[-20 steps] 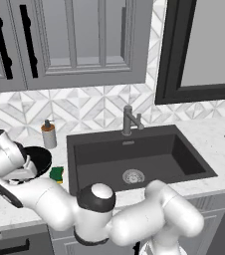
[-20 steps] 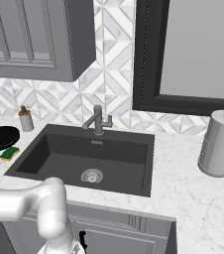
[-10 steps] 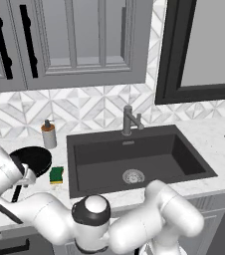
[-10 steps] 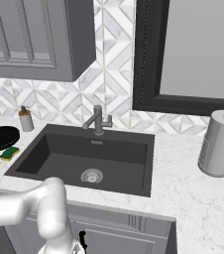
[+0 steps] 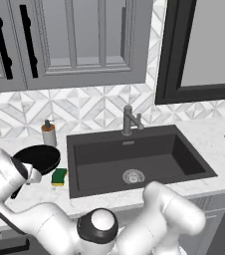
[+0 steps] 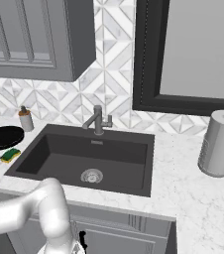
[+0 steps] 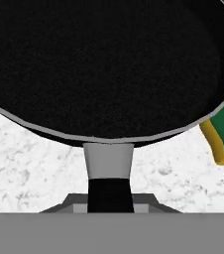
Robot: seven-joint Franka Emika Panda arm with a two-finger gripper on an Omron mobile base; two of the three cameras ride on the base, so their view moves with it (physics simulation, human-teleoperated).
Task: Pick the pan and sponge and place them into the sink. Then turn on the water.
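Now your gripper (image 5: 31, 175) has gone from wide open to clamped on the handle of the pan (image 5: 39, 158), which sits on the counter (image 5: 40, 194) left of the sink (image 5: 134, 155) beside the sponge (image 5: 59, 176), so you can lift.

The sink (image 5: 134, 159) is viewed forward and downward from behind the arm's left in the left base view, and from behind its right in the right base view. The sink (image 6: 91, 158), faucet (image 6: 98, 119) and surrounding counter (image 6: 193, 193) are shared by both. In the hand view, the pan (image 7: 104, 64), left of the sink, is seen at very close range along its handle (image 7: 109, 171).
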